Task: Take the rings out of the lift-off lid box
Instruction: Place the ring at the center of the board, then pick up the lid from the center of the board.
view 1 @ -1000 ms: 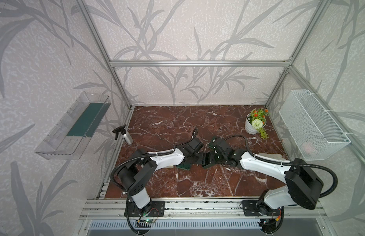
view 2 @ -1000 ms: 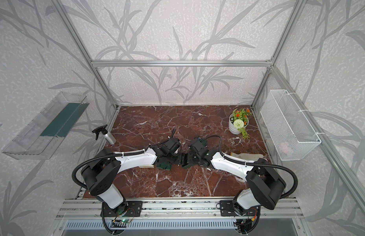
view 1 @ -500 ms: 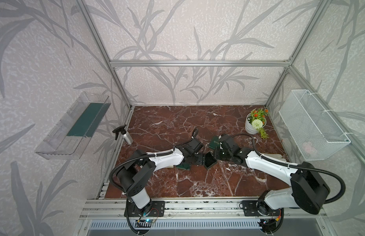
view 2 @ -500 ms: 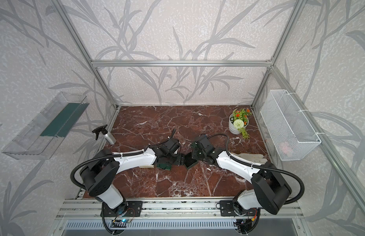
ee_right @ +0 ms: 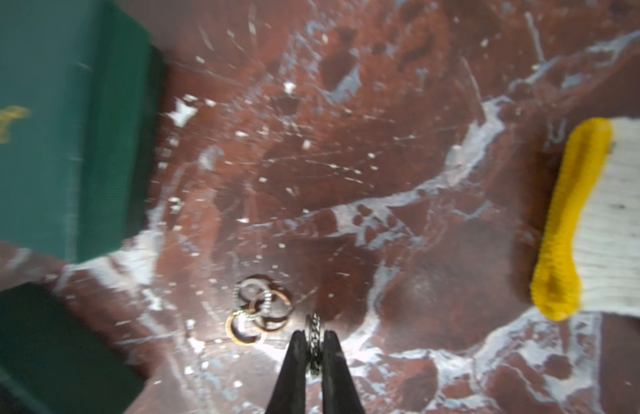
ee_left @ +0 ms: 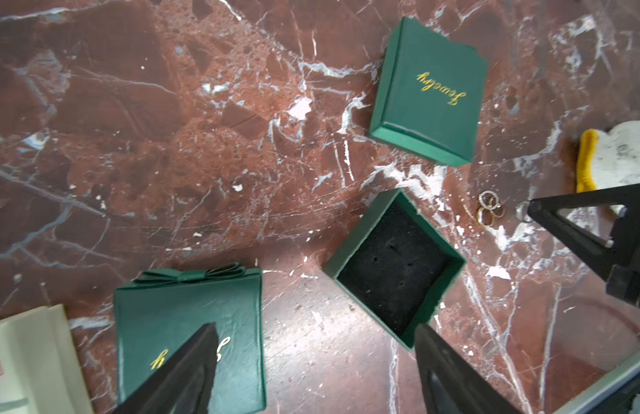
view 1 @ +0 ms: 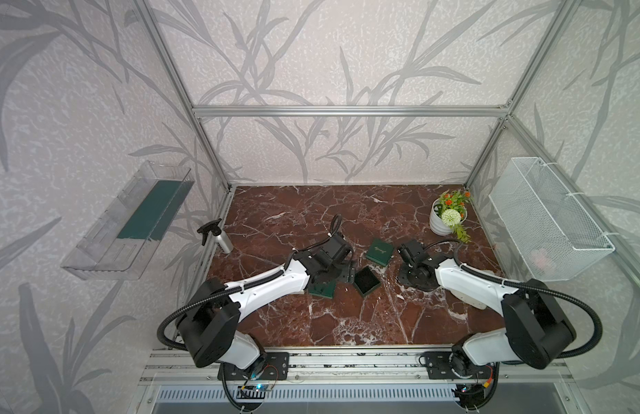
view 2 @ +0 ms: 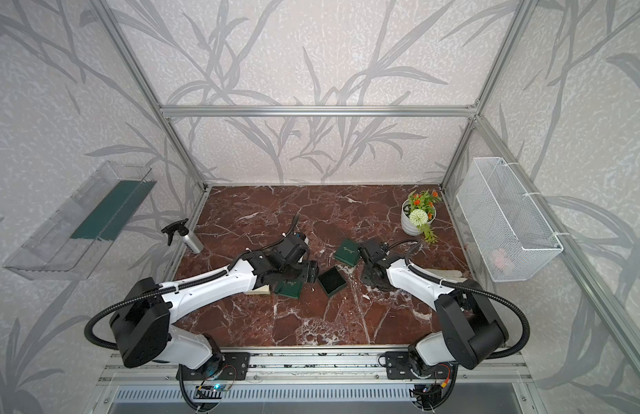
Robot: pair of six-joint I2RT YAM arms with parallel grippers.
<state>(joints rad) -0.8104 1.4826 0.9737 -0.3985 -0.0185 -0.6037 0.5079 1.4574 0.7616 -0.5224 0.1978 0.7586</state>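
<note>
The green lift-off lid box (ee_left: 393,265) stands open on the marble, its black lining bare; it also shows in both top views (view 1: 366,281) (view 2: 332,282). Its lid (ee_left: 429,93) (view 1: 379,252) lies beside it. Three rings (ee_right: 261,310) (ee_left: 488,209) lie clustered on the table next to the box. My right gripper (ee_right: 314,338) (view 1: 415,277) is shut on one more ring (ee_right: 314,328), held on edge just beside the cluster. My left gripper (ee_left: 314,328) (view 1: 341,277) hangs open between the open box and a closed green box, holding nothing.
A closed green bow-topped box (ee_left: 189,333) lies under my left finger, with a white booklet (ee_left: 24,358) beside it. A yellow-cuffed white glove (ee_right: 598,222) lies near the rings. A spray bottle (view 1: 218,238) stands at the left and a flower pot (view 1: 445,218) at the back right.
My right gripper has moved away from the open box to the right, carrying a ring down beside the cluster on the table. My left gripper's jaws have spread wider.
</note>
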